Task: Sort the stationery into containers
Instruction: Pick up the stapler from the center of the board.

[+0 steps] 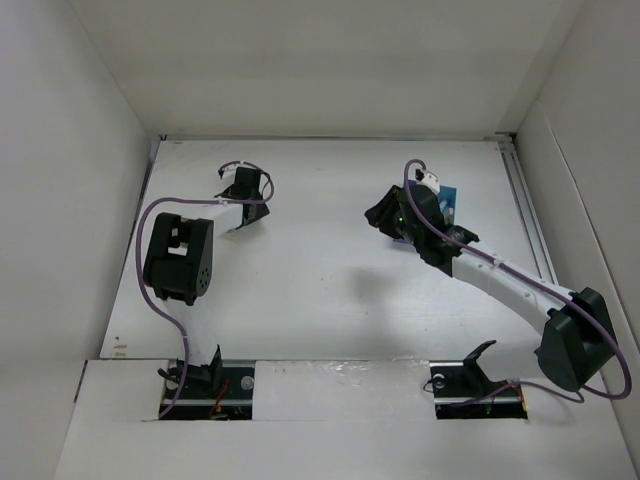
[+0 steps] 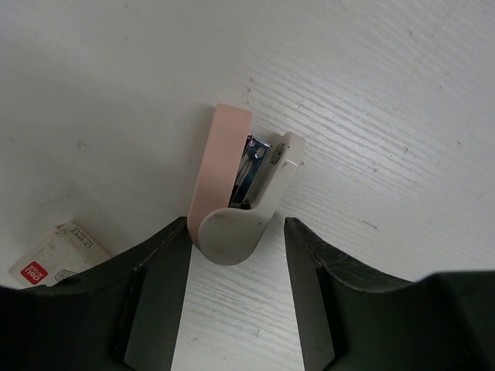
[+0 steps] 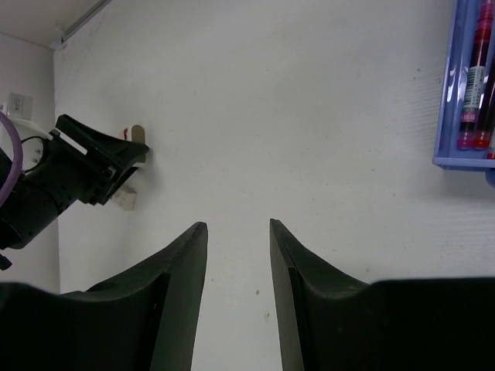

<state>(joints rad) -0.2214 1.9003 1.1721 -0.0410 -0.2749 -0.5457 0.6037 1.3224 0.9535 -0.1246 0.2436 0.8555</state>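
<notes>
A small pink and cream stapler (image 2: 240, 197) lies on the white table, its rounded end just between the fingertips of my left gripper (image 2: 236, 226), which is open; the end lies close against the left finger. A whitish eraser with a red label (image 2: 54, 255) lies to its left. My right gripper (image 3: 237, 224) is open and empty over bare table. The blue container (image 3: 445, 93) sits at the right edge of the right wrist view, with red pens (image 3: 479, 46) inside. In the top view the left gripper (image 1: 243, 184) is far left and the right gripper (image 1: 384, 215) is beside the container (image 1: 447, 203).
White walls enclose the table on three sides. In the right wrist view the left gripper (image 3: 93, 166) shows at the far left with a small whitish block (image 3: 128, 199) beside it. Purple cables (image 1: 150, 225) loop along both arms.
</notes>
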